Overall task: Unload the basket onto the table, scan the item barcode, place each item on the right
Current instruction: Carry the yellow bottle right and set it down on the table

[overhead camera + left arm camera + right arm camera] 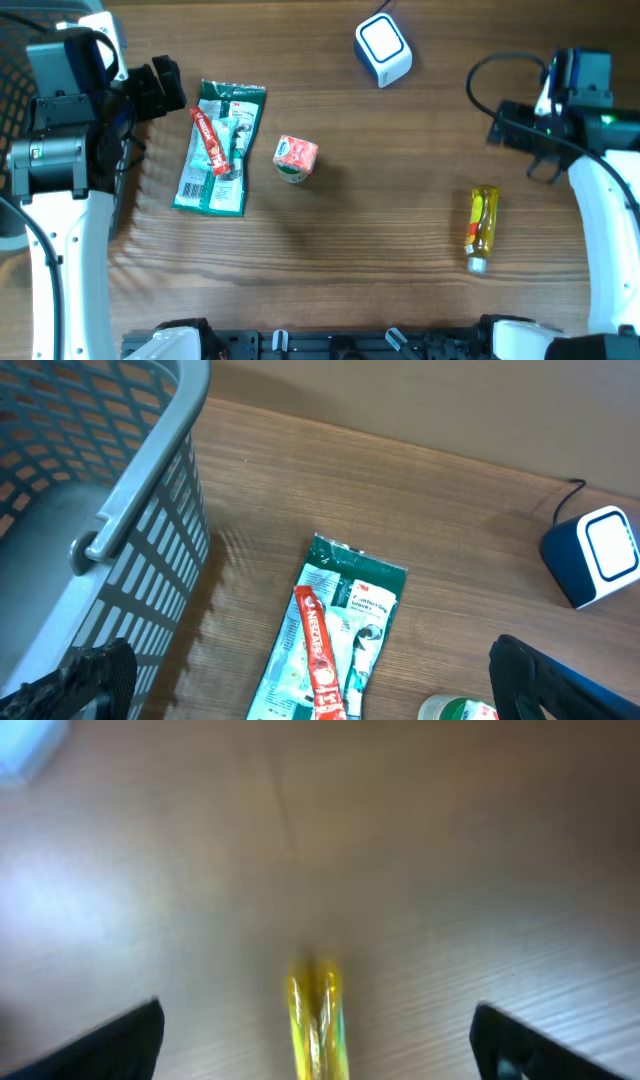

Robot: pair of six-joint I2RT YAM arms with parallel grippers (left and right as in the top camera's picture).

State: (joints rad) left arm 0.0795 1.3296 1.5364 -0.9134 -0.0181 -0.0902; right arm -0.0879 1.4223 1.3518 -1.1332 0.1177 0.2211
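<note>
closest to me on the right, the yellow bottle (483,228) lies flat on the table (400,250), cap end toward the near edge, nothing touching it. my read: it's the item to scan & the job now is getting hold of it. i'd come straight down w/ a finger either side of the body, across its width, grab mid-body so it doesn't tip, & keep the barcode face clear of the fingers. can't make out a barcode from here, too blurry. a round bottle prob rolls if one finger meets it first, so centre up before closing. the right gripper (315,1015) is spread wide, holding nothing. on its own cam the bottle shows centred btw the two fingers but down on the wood, not touching. from above, that gripper sits well back from the bottle, toward the far side. further back again, the white & blue scanner (383,48) stands near the far edge, off to the gripper's left. that's where the bottle needs to go, i reckon. over on the left, the left gripper (310,648) is spread wide & empty too, near a green packet (220,148) & a grey basket (110,480).
</note>
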